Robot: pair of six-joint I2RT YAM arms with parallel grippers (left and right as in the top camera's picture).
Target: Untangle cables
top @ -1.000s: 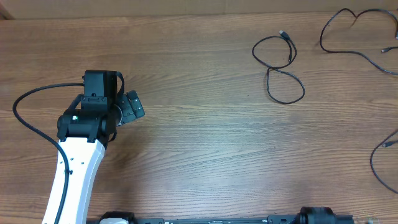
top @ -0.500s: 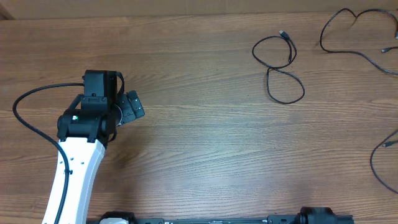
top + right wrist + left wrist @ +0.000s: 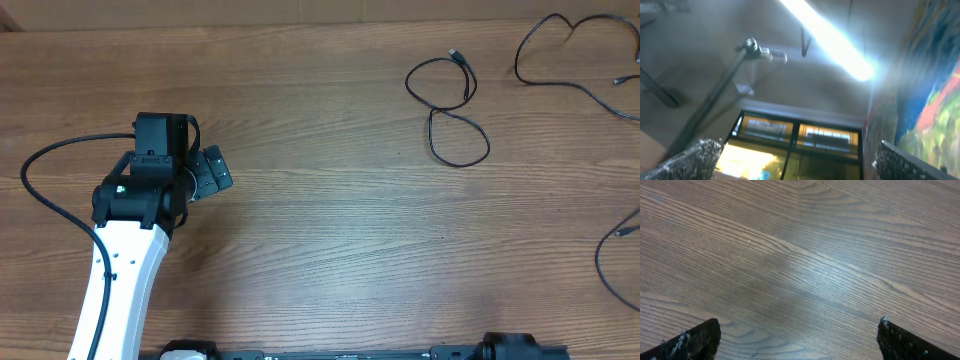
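One thin black cable [image 3: 448,103] lies in a figure-eight loop at the back right of the table, with a small plug [image 3: 456,52] at its far end. A second thin black cable [image 3: 560,52] loops at the far right corner and runs off the right edge. A further stretch of cable [image 3: 608,262] with a small plug curves in at the right edge. My left gripper [image 3: 212,172] hovers over bare wood far to the left of the cables; it is open and empty [image 3: 797,339]. My right gripper [image 3: 797,160] is open, empty and points up at the ceiling; it does not show in the overhead view.
The wooden table [image 3: 320,240] fills the overhead view. The left arm's thick black wire [image 3: 40,165] arcs out at the left. The arm bases [image 3: 500,348] sit along the front edge. The right wrist view shows a ceiling light [image 3: 830,40] and windows.
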